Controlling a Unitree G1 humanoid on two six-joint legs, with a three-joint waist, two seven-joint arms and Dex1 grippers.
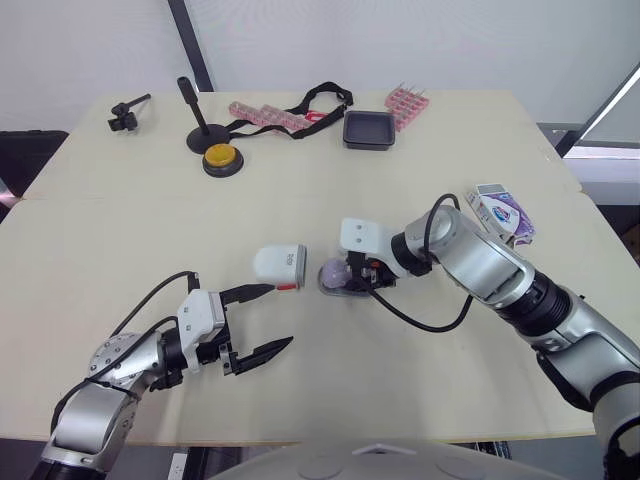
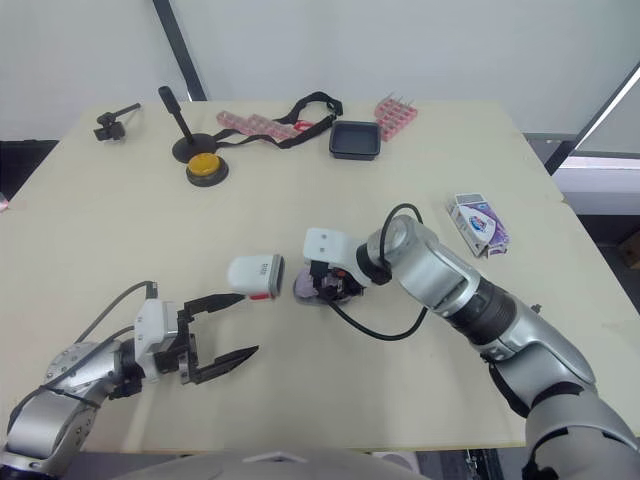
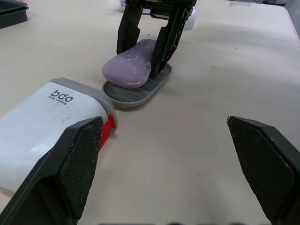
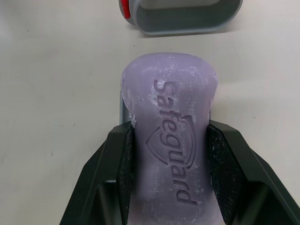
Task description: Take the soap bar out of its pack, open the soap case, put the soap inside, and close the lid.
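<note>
A pale wooden desk (image 1: 420, 200) stands before a white wall. The right jaws are clamped on the purple soap bar (image 4: 168, 93), which is tilted with its lower end on the grey case tray (image 3: 136, 91) mid-desk. The white case lid (image 1: 279, 263) lies on its side just beside the tray, near the left jaws, which stand wide apart. The soap pack (image 1: 500, 212) lies near the desk's right edge

The pale purple soap bar (image 4: 168, 154) has letters pressed into it. The ribbed plastic soap tray (image 3: 136, 91) is grey. The boxy plastic soap case cover (image 3: 47, 122) is white with a grey rim, a red patch and black letters. My left tool (image 1: 280, 315) and right tool (image 1: 352, 278) are black with tiny dotted pads (image 3: 79, 159). The flat tabletop (image 1: 300, 200) is light tan.
</note>
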